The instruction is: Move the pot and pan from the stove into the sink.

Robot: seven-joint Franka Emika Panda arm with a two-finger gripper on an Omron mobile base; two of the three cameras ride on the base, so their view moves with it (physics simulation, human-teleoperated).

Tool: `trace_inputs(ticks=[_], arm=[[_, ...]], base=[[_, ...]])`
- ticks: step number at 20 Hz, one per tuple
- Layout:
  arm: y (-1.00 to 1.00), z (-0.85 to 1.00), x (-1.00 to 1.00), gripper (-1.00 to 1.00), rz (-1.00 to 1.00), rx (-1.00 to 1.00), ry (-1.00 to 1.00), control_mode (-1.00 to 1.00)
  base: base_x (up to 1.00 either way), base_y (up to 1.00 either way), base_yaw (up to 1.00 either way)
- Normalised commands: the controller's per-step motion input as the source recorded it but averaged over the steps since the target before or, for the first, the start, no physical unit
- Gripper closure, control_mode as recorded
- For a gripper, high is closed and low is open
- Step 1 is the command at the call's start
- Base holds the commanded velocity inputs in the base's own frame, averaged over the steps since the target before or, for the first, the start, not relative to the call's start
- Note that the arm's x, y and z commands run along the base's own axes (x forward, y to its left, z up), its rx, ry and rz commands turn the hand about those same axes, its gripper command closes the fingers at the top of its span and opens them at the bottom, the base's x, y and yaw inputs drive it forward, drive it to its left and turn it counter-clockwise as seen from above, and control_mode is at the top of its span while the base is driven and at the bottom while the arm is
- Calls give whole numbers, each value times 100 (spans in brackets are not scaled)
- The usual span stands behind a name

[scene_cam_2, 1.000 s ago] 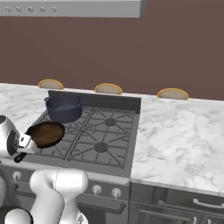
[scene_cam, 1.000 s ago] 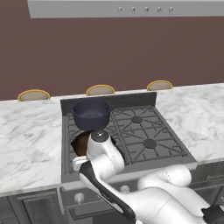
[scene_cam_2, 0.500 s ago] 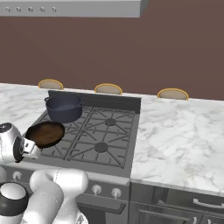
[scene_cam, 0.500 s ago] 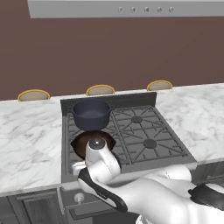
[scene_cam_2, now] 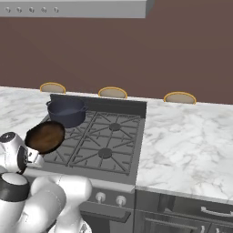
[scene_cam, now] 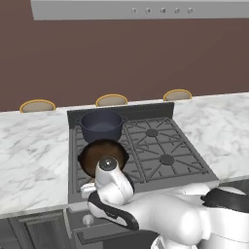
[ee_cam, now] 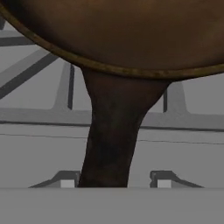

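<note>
Where the arm reaches over the near left corner of the stove (scene_cam: pixel 160 146), the pan (scene_cam_2: pixel 44 136) sits tilted, its far rim raised and its brown inside turned up and toward the right base camera. In that view it appears lifted off the grates, over the near left burner. From the left base view the pan (scene_cam: pixel 103 155) shows just past the white wrist, which hides its near part.

Hand view: pan (ee_cam: pixel 118 30) bowl across the top, its dark handle running down the middle to the bottom, grey grate bars behind. Two small finger tips (ee_cam: pixel 66 183) stand on either side of the handle's near end. Gripper (ee_cam: pixel 114 183) is open around the handle, by the look of it; actual contact is hidden at the frame edge.

Pot (scene_cam: pixel 101 124) stands upright on the far left burner, just beyond the pan, not touching it that I can see. Same pot (scene_cam_2: pixel 66 112) in the right base view, beside the stove's raised back edge.

Marble counter (scene_cam_2: pixel 182 136) on both sides of the stove. Three round tan shapes along its far edge.
</note>
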Motion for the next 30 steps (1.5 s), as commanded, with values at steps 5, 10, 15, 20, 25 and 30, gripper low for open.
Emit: trace_inputs(ticks=[5, 10, 15, 20, 25, 30], arm=[[0, 17, 0, 100, -3, 1, 0, -100], [0, 67, 0, 100, -9, 2, 0, -100], [-2, 94, -5, 100, -7, 4, 1, -100], [-13, 99, -34, 100, -4, 5, 2, -100], [-22, 99, -59, 100, -2, 5, 2, -100], [-32, 84, -79, 100, -2, 5, 3, -100]], base=[[0, 0, 0], [0, 0, 0], [0, 0, 0], [0, 0, 0], [0, 0, 0], [0, 0, 0]])
